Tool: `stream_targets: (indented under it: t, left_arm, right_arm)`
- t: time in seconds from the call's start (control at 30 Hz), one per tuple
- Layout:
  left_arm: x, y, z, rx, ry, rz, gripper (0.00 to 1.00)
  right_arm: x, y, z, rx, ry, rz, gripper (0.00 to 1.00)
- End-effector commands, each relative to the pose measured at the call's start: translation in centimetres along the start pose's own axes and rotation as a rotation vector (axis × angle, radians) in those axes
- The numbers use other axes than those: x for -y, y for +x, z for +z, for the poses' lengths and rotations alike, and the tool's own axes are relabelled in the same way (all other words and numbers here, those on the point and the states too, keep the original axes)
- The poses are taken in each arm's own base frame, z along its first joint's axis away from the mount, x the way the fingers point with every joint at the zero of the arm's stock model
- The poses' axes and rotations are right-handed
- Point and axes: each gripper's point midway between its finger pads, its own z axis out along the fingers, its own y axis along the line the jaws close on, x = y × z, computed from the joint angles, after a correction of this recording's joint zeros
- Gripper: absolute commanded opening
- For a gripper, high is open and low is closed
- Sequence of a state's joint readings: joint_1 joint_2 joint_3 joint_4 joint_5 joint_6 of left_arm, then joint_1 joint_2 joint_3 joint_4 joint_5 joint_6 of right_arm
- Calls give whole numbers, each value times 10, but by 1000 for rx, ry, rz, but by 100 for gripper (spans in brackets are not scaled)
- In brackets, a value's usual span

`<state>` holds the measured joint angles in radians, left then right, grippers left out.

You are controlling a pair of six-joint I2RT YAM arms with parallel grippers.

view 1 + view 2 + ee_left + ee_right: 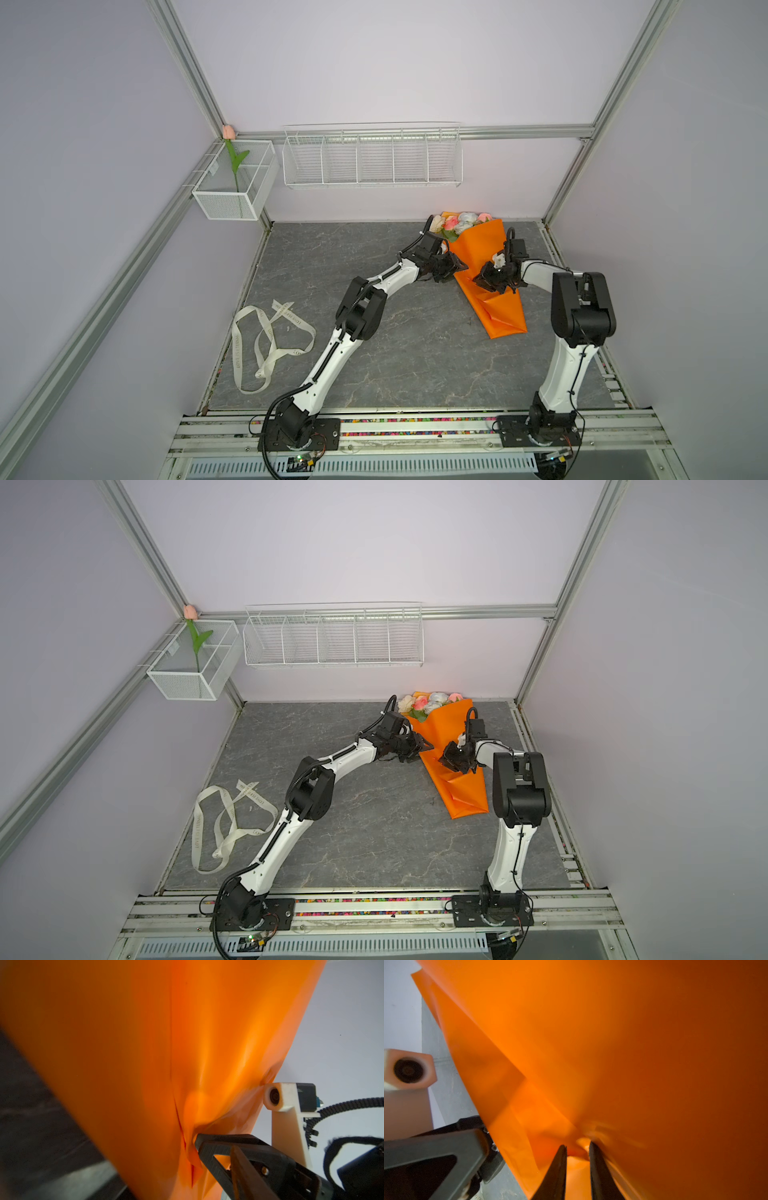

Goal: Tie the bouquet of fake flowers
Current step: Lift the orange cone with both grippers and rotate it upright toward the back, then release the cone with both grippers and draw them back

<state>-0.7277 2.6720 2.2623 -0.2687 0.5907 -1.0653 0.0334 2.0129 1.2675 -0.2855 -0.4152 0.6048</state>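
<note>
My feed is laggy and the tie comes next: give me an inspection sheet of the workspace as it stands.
Surface: grey marbled tabletop, no spills seen.
Job's things: bouquet of fake flowers lies right of centre, wrapped in orange wrapping paper; cream printed ribbon lies loose near the left edge, apart from it.
Clutter: pink tulip stands in a white mesh box on the left wall; white wire rack on the back wall.
Hands: left hand at the paper's left edge, one fingertip pressing it, grip unclear; right hand pinches a fold of the paper.
Cables: black cable chain along each arm; no snag seen.
Surroundings: lilac walls, aluminium frame.
</note>
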Motion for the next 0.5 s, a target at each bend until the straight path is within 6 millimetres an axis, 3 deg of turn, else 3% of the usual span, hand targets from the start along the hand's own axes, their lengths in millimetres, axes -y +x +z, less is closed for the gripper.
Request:
stream_targets:
  t: [0.0, 0.17, 0.47]
  left_arm:
    - [12, 1, -26, 25, -40, 40, 55]
    - [-11, 4, -71, 96, -99, 38, 61]
    - [15, 25, -134, 127, -63, 155, 61]
  right_arm:
    - [-7, 15, 7, -62, -8, -45, 27]
    - [-32, 6, -20, -12, -41, -116, 31]
    - [-58, 5, -57, 16, -61, -225, 37]
